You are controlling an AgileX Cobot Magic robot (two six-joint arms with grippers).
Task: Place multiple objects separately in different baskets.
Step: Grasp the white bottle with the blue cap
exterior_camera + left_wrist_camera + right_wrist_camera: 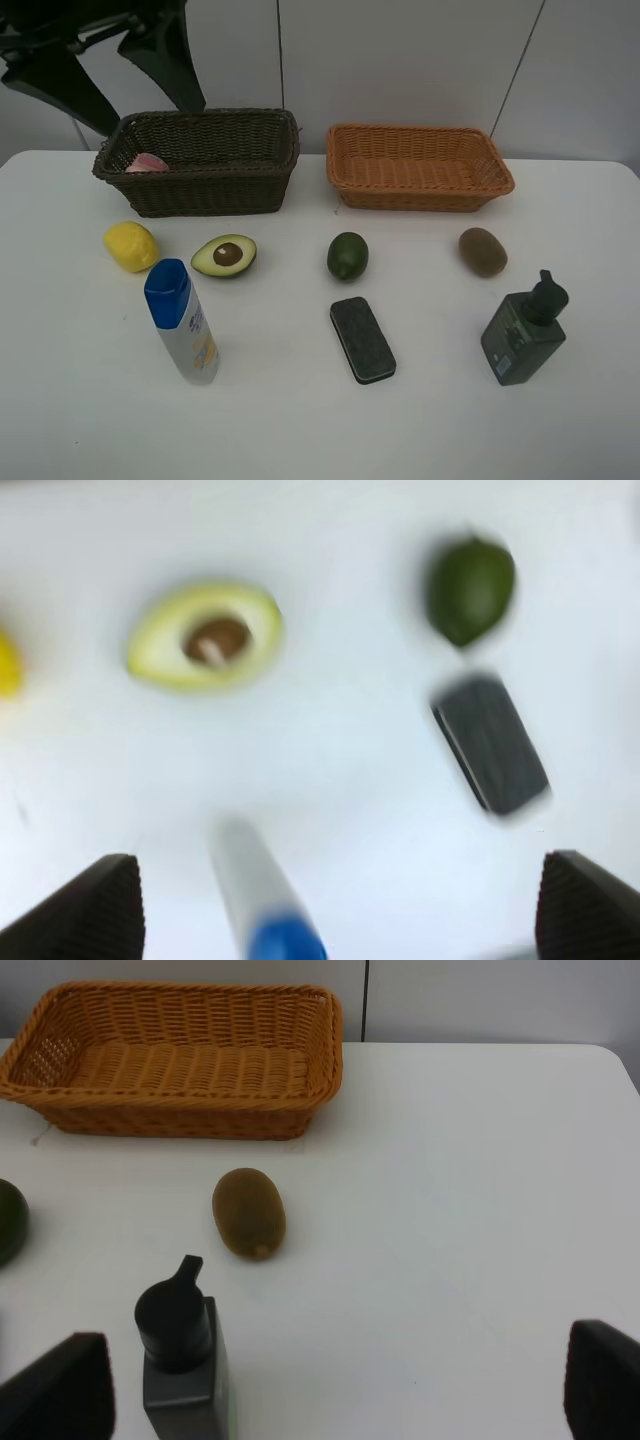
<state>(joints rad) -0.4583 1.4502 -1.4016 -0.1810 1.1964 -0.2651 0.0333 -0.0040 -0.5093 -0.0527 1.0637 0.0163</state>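
Observation:
The pink bottle [148,163] lies inside the dark brown basket [215,190]. The orange-tan basket [418,190] holds nothing. On the white table [300,420] sit a lemon [131,246], halved avocado [225,255], lime [347,255] and kiwi [483,251]. Nearer the front are the white blue-capped bottle [183,322], the black eraser [362,339] and the dark-green pump bottle [525,330]. My left gripper [340,910] is open, high above the avocado [205,637], lime [470,588] and eraser [490,742]; that view is blurred. My right gripper [330,1390] is open, with the kiwi [249,1212] and pump bottle [180,1360] in front of it.
The left arm's black links [90,60] hang at the upper left of the head view, in front of the brown basket. A pale wall rises behind the table. Bare tabletop lies at the right [470,1210] and along the front edge.

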